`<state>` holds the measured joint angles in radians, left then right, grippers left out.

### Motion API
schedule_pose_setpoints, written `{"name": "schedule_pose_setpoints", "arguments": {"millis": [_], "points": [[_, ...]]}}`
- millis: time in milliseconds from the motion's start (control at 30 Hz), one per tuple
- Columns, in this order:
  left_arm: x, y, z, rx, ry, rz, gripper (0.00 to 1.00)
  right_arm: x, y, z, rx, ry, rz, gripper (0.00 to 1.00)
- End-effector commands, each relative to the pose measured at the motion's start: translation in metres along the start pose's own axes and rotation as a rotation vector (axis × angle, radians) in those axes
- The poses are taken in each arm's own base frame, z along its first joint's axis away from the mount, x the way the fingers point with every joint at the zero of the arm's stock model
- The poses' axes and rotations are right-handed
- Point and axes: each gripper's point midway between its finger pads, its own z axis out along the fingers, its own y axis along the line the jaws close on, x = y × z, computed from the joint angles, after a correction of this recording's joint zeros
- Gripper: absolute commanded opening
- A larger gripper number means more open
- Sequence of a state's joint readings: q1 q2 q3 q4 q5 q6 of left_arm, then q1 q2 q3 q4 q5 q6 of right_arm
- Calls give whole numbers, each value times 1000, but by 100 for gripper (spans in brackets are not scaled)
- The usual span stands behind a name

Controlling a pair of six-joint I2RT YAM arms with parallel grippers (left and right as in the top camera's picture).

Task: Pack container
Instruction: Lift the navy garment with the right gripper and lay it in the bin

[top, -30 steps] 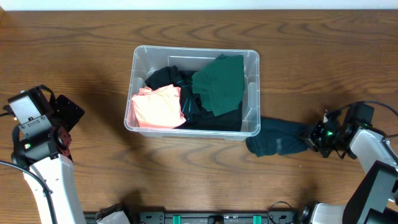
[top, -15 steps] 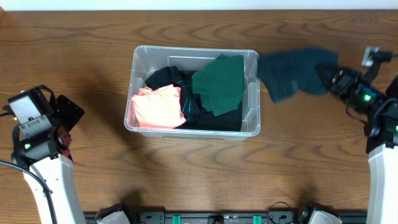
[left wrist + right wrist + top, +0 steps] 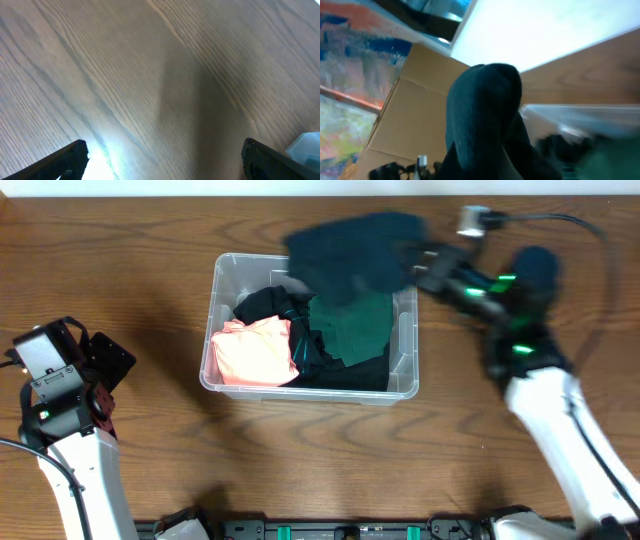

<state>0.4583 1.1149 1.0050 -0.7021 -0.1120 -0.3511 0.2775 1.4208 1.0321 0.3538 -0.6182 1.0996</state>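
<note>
The right tool grips a dark teal garment, limp and light, blurred above the far rim of the container. That container sits mid-surface, part-filled with clothes. It looks like rigid, light plastic, probably best held by its rim. The left tool gapes empty.

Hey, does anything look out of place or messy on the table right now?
Only the dark teal garment: it hangs from the right tool over the far rim of the container, not yet inside.
</note>
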Motion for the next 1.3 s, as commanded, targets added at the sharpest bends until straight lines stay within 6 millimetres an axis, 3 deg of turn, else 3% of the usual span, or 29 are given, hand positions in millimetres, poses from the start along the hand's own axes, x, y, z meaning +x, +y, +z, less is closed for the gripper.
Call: {"name": "schedule_pose_setpoints", "arguments": {"millis": [0, 133, 200, 267, 400, 533, 600, 767, 900, 1167, 1200, 1267], "points": [[-3, 3, -1, -14, -9, -8, 98, 8, -17, 43, 41, -138, 62, 1], [-3, 3, -1, -14, -9, -8, 98, 39, -49, 83, 62, -160, 129, 1], [-3, 3, -1, -14, -9, -8, 98, 58, -83, 97, 141, -159, 148, 1], [-3, 3, -1, -14, -9, -8, 98, 75, -120, 104, 230, -140, 157, 1], [-3, 3, -1, -14, -9, -8, 98, 100, -172, 110, 330, -88, 187, 1], [-3, 3, -1, -14, -9, -8, 98, 123, -195, 111, 369, -2, 208, 1], [-3, 3, -1, -14, -9, -8, 98, 124, -192, 111, 362, 17, 159, 2], [-3, 3, -1, -14, -9, -8, 98, 111, -157, 107, 261, 77, 62, 50], [-3, 3, -1, -14, -9, -8, 98, 87, -119, 90, 192, 102, -67, 70], [-3, 3, -1, -14, -9, -8, 98, 78, -67, 26, 243, 223, -443, 82], [-3, 3, -1, -14, -9, -8, 98, 76, -59, 14, 248, 232, -520, 96], [-3, 3, -1, -14, -9, -8, 98, 70, -47, -3, 269, 228, -610, 99]]}}
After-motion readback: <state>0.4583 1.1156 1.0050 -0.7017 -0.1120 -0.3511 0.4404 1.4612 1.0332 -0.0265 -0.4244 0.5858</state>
